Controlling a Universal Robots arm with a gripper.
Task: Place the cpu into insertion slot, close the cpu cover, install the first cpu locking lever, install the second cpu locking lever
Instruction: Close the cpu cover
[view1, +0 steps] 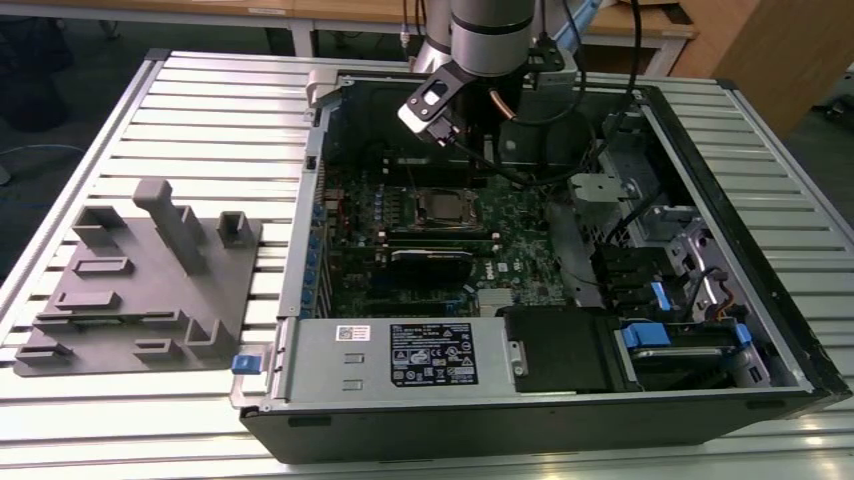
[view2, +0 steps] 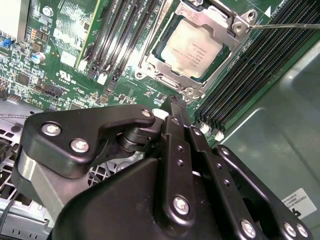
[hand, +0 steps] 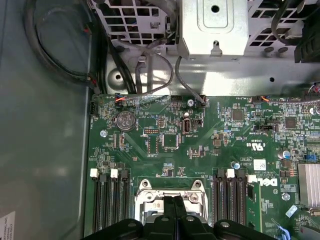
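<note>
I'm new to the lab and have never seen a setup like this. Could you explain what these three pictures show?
A robot arm reaches into an open computer case lying on a slatted table. The exterior view looks on from outside; both wrist views come from cameras riding on the arm, looking past its black gripper at the green board. The cpu is seated, the cover down around it. The gripper, shut, holds nothing. A grey fixture lies beside the case.
</note>
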